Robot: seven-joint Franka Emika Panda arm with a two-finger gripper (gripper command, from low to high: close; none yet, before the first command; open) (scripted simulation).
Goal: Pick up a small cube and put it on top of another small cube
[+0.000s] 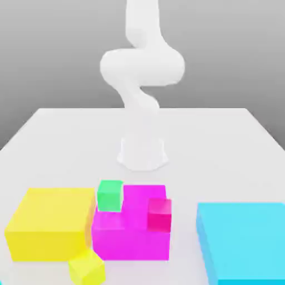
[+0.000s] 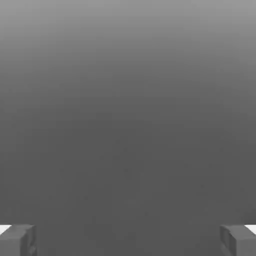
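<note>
- White table (image 1: 67, 133) under a grey backdrop; the big cyan block (image 1: 245, 239) is cut off at the exterior view's right edge.
- Gripper (image 2: 128, 240) fingers (image 2: 17, 240) stand wide apart, holding nothing.
- No small cyan cube can be made out; small green cube (image 1: 109, 195) and small pink cube (image 1: 160, 214) sit on the big magenta block (image 1: 131, 234).

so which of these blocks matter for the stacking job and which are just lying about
For the job (any small cube could serve):
- green cube
- pink cube
- small yellow cube
- gripper, open

Lying about:
- big yellow block
- big magenta block
- big cyan block
</note>
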